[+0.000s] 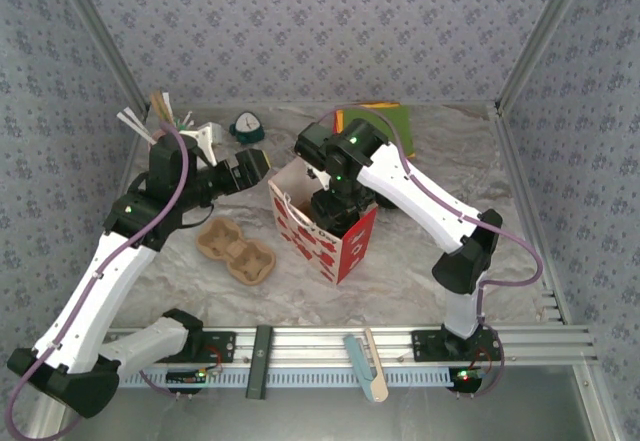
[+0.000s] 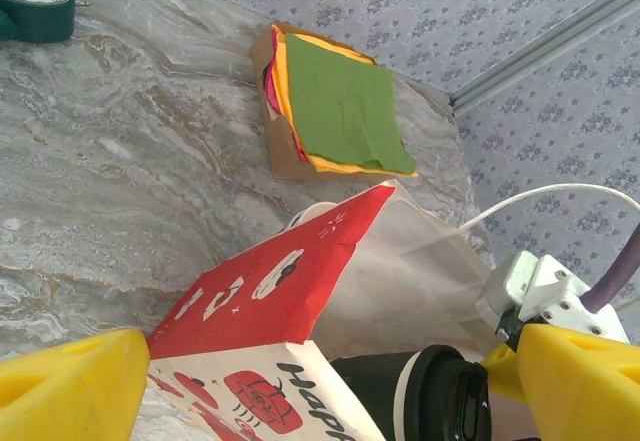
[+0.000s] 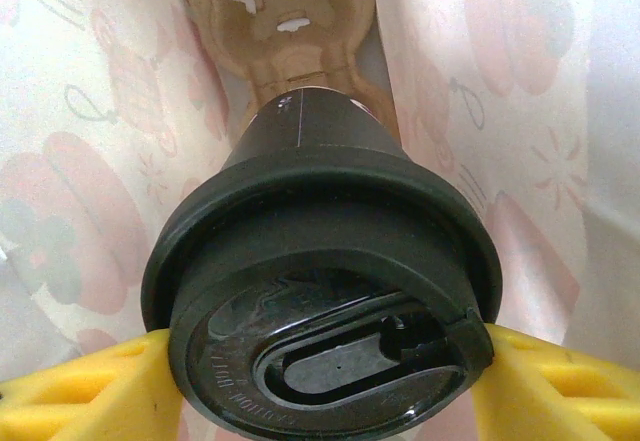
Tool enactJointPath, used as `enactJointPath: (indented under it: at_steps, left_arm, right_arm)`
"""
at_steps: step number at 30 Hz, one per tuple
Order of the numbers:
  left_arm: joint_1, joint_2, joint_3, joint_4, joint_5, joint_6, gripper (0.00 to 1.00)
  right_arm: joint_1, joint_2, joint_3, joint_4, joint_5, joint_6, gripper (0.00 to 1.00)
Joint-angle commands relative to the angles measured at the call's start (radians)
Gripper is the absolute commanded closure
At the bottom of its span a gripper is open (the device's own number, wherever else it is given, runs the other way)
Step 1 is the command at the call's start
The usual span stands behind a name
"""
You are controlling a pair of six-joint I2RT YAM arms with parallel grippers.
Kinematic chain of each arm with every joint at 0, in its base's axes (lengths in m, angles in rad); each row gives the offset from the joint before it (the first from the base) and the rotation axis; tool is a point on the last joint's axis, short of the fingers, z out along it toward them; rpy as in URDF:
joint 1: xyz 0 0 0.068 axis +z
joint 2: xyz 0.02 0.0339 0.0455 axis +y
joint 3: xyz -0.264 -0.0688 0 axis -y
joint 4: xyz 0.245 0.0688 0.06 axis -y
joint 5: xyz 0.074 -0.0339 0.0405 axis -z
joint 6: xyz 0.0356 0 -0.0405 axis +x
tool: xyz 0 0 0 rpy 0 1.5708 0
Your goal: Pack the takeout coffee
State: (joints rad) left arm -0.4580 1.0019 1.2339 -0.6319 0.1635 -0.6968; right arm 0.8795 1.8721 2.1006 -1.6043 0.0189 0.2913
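Note:
A red-and-white paper bag [image 1: 325, 236] stands open in the middle of the table. My right gripper [image 1: 340, 206] reaches down into it, shut on a dark paper cup with a black plastic lid [image 3: 320, 291]; the yellow fingers [image 3: 90, 391] press the lid's rim from both sides. Below the cup, a brown cardboard carrier [image 3: 290, 21] lies on the bag's floor. My left gripper [image 1: 250, 168] is open at the bag's upper left edge [image 2: 260, 301], with nothing between its wide-spread fingers [image 2: 70, 381]. The other, lidless cup is hidden.
Another cardboard carrier [image 1: 237, 251] lies on the table left of the bag. A holder of straws and sticks [image 1: 165, 116] and a teal clock [image 1: 247, 126] stand at the back left. A stack of coloured napkins [image 2: 335, 101], green on top, lies behind the bag.

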Motion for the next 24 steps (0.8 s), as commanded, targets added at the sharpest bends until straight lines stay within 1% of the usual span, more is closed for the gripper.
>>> enactJointPath:
  at_steps: [1, 24]
  left_arm:
    - [0.006, -0.024, -0.003, 0.015, -0.002, 0.000, 0.05]
    - [0.008, -0.035, -0.037, 0.032, 0.008, -0.019, 0.05]
  right_arm:
    - [-0.005, 0.015, -0.013, -0.048, -0.017, 0.003, 0.30]
    - [0.004, 0.039, -0.037, -0.051, -0.009, 0.007, 0.30]
